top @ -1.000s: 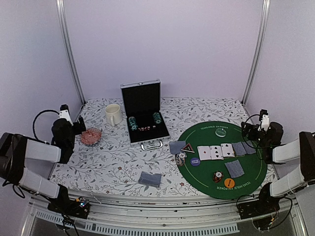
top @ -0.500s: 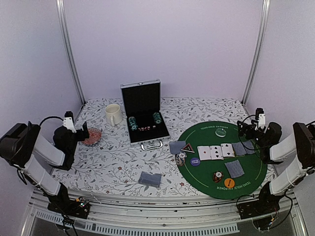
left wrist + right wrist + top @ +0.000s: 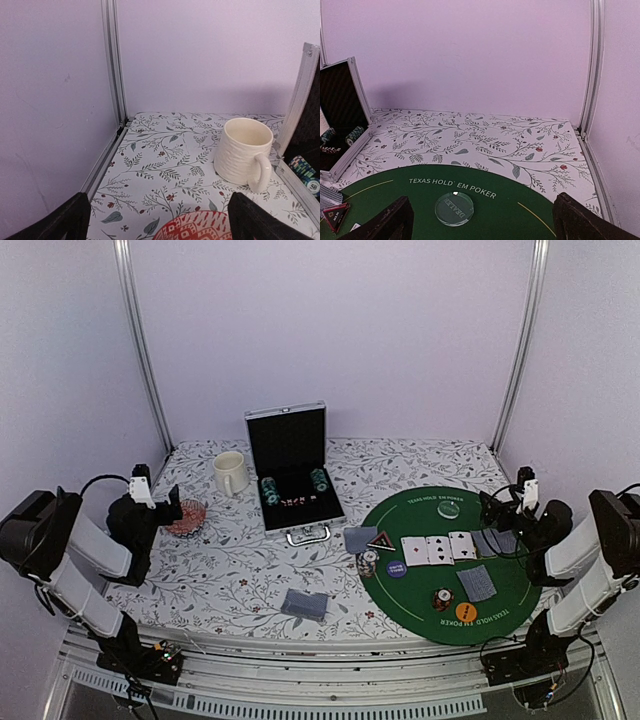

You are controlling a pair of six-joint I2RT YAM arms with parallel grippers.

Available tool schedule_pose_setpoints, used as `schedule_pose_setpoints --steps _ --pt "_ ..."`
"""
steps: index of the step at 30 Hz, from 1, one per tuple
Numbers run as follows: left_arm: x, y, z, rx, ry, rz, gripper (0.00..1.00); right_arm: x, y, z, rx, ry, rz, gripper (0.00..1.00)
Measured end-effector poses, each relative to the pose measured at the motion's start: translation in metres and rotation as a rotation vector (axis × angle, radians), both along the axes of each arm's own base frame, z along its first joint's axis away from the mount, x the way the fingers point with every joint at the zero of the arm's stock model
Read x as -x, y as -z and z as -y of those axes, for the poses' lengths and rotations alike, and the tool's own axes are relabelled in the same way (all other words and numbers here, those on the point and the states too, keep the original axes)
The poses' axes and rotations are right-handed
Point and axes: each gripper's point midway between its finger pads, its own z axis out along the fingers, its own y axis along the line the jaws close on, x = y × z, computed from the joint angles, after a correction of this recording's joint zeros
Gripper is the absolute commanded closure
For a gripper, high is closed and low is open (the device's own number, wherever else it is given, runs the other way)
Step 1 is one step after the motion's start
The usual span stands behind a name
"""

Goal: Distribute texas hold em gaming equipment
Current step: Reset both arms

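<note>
Right claw [image 3: 492, 510]: standing spread wide and gripping nothing, hanging just above the right side of the green mat [image 3: 520, 585], near the face-down end of the card row [image 3: 452, 546].
Left claw [image 3: 170, 508]: also gaping wide and empty, hovering over the red bowl [image 3: 186, 517], with the cream mug [image 3: 244, 150] beyond it.
What is changing: the right arm is creeping in from the table edge toward the card row. The left arm, already out there a moment ago, is now sitting steady by the bowl. No piece on the table is shifting.
What that is telling me: the right side seems to be lining up for a pick on the mat, and nothing is being carried yet.
Where the gear is lying: a chip stack [image 3: 369, 562], the purple button [image 3: 397, 567], the orange button [image 3: 465, 613], the triangular marker [image 3: 381, 539] and the clear dealer disc [image 3: 454, 209] are sitting on the mat. A spare deck [image 3: 304, 604] is lying off it on the flowered cloth. Teal chips [image 3: 268, 487] are waiting in the open case [image 3: 288, 440].
</note>
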Motion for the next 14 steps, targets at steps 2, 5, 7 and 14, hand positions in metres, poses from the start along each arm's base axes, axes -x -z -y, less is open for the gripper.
schedule_pose_setpoints --steps 2,5,7,14 --pt "0.0000 0.0000 0.0001 0.000 0.001 0.000 0.02 -0.0001 -0.0030 0.0001 0.002 0.000 0.013 0.01" --pt "-0.0001 -0.0003 0.0003 0.000 0.002 0.001 0.02 -0.0001 -0.0049 0.0001 0.005 0.001 0.021 0.01" --pt "-0.0001 -0.0006 0.0003 0.000 0.002 0.002 0.02 -0.0001 -0.0056 0.0001 0.006 0.000 0.025 0.01" --pt "-0.0001 -0.0012 0.0003 0.000 0.002 0.005 0.02 -0.0001 -0.0069 0.0001 0.007 0.000 0.030 0.01"
